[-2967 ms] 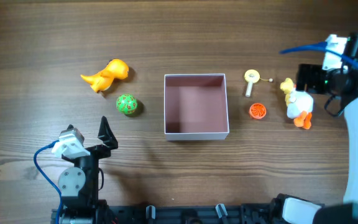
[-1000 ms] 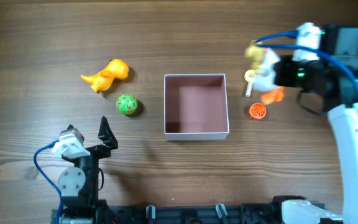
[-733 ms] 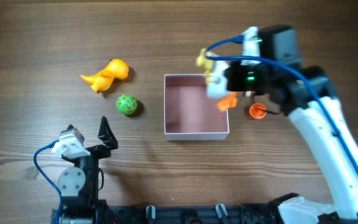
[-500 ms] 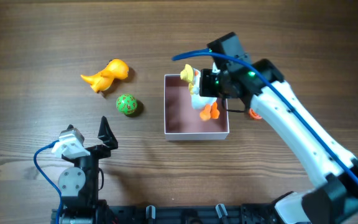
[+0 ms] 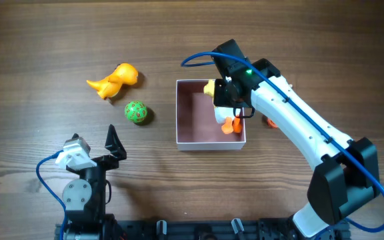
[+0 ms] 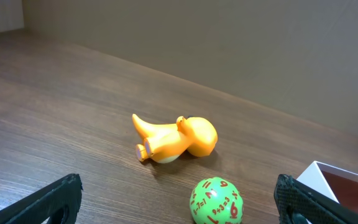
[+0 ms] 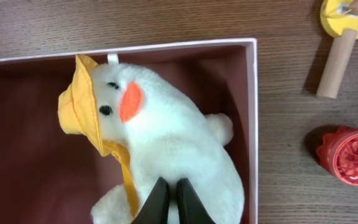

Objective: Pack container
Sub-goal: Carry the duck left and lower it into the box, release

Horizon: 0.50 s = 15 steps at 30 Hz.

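Note:
The container is a square white-walled box with a dusty pink inside, at the table's middle. My right gripper is shut on a white plush duck with a yellow hat and orange feet, held inside the box's right half. In the right wrist view the closed fingertips pinch the duck's white body over the pink floor, next to the container's right wall. I cannot tell whether the duck touches the floor. My left gripper stands open near the front left, holding nothing.
An orange dinosaur toy and a green numbered ball lie left of the box. The left wrist view shows both, dinosaur and ball. Right of the box are a yellow wooden piece and a red-orange short cylinder.
My right arm has swung left with the duck, from right of the box to inside its right half. The left arm has not moved.

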Available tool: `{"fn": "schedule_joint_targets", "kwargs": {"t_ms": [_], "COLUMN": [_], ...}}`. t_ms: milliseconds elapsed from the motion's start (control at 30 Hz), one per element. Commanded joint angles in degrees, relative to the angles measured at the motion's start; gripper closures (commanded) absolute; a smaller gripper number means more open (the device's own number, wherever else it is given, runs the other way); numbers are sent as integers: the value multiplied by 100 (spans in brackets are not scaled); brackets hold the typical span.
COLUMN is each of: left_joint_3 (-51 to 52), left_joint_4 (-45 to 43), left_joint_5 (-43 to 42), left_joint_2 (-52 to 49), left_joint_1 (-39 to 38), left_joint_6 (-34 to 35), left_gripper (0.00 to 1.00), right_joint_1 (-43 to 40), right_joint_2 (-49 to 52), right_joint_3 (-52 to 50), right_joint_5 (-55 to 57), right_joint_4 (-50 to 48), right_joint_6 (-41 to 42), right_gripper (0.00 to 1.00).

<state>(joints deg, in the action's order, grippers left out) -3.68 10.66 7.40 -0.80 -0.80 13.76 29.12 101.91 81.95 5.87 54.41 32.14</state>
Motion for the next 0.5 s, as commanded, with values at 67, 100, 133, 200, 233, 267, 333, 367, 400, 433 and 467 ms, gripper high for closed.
{"fn": "schedule_joint_targets", "kwargs": {"t_ms": [67,100,133,200,233,267,333,367,400,433,467], "left_joint_3": [39,39,39,39,39,39,39,39,39,39,39], "left_joint_4": [-17,-17,-17,-17,-17,-17,-17,-17,-17,-17,-17], "left_joint_5": [-92,-92,-92,-92,-92,-92,-92,-92,-92,-92,-92], "left_joint_2": [42,42,42,42,42,42,42,42,42,42,42], "left_joint_1": [-26,-26,-26,-26,-26,-26,-26,-26,-26,-26,-26], "left_joint_6": [-116,-118,-118,-118,-118,-118,-118,-118,-116,-118,-118], "left_gripper": [0,0,0,0,0,0,0,0,0,0,0], "right_joint_1": [33,33,33,33,33,33,33,33,33,33,33], "right_joint_2": [114,149,190,302,339,378,461,476,483,483,481], "right_joint_3": [-122,-184,-184,-184,-184,-184,-184,-184,-184,-184,-184], "right_joint_5": [229,232,227,227,229,229,223,225,225,225,223], "right_joint_4": [-315,-398,-424,-450,-450,-459,-516,-535,-546,-542,-531], "right_joint_6": [166,254,254,256,251,254,254,254,254,251,245], "right_gripper": [96,96,95,96,96,96,96,96,96,96,96]}}
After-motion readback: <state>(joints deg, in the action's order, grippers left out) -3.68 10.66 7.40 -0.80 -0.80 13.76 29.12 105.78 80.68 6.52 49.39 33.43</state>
